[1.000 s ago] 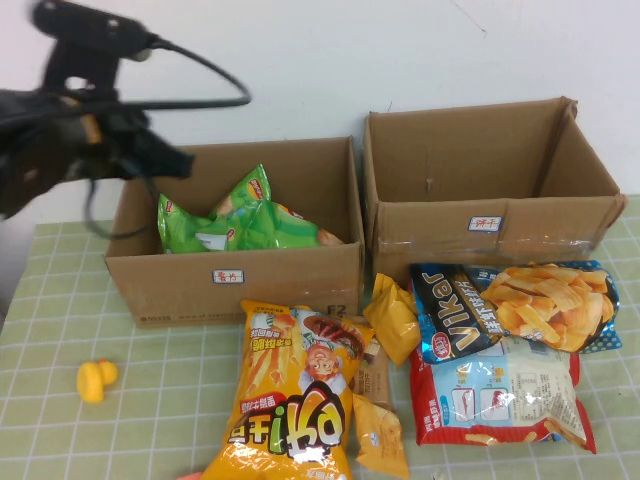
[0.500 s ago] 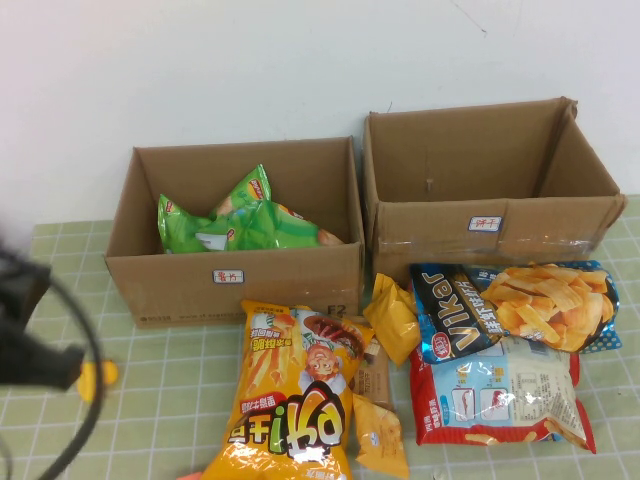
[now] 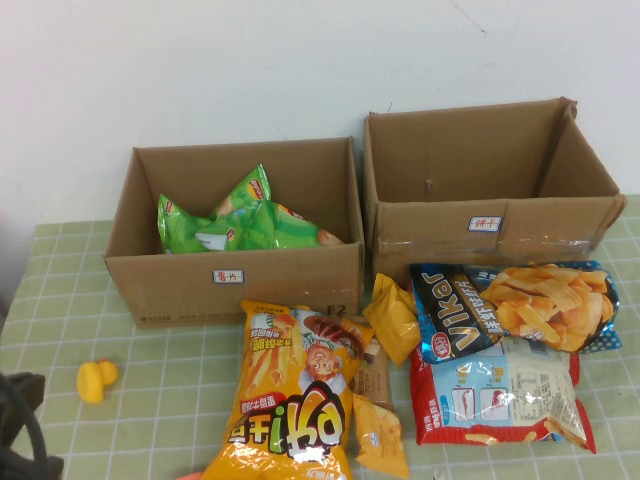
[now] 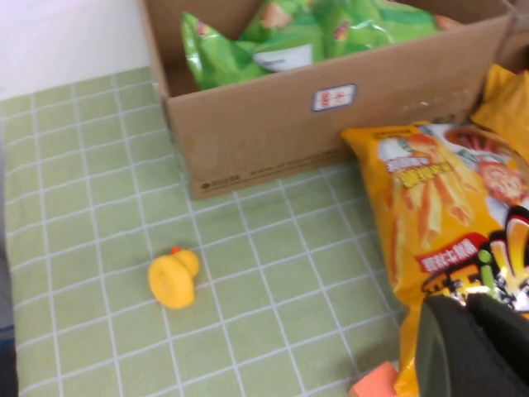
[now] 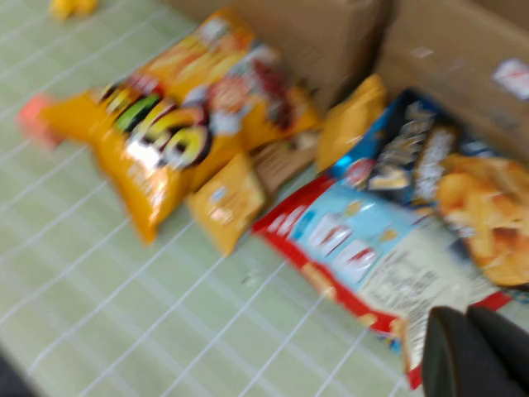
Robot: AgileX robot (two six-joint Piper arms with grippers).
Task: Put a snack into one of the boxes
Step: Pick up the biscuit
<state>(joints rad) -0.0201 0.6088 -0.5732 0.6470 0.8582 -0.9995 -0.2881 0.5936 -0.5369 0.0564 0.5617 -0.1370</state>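
Inside the left cardboard box (image 3: 235,272), green snack bags (image 3: 240,222) lie heaped toward the front wall, filling the lower part of the compartment. The right cardboard box (image 3: 490,225) shows only bare cardboard walls and floor; a small white label is stuck on each box's front panel.

On the green checked tablecloth (image 3: 150,400) in front of the boxes lies the remaining stock. A large yellow snack bag (image 3: 295,395) lies flat, its long axis running from the left box's front wall toward the robot, printed face up. Just beside it sit small yellow packets (image 3: 393,318), one leaning at the gap between the boxes. Further right, a blue chip bag (image 3: 515,308) lies crosswise before the right box, overlapping a red-and-white bag (image 3: 500,395). A yellow toy duck (image 3: 96,380) stands well apart on the left.

The left gripper (image 4: 475,347) hangs well above the table at the far left, beyond the toy duck; jaw opening: none, nothing visibly gripped. The right gripper (image 5: 475,351) hovers above the red-and-white bag; its jaws are likewise shut.
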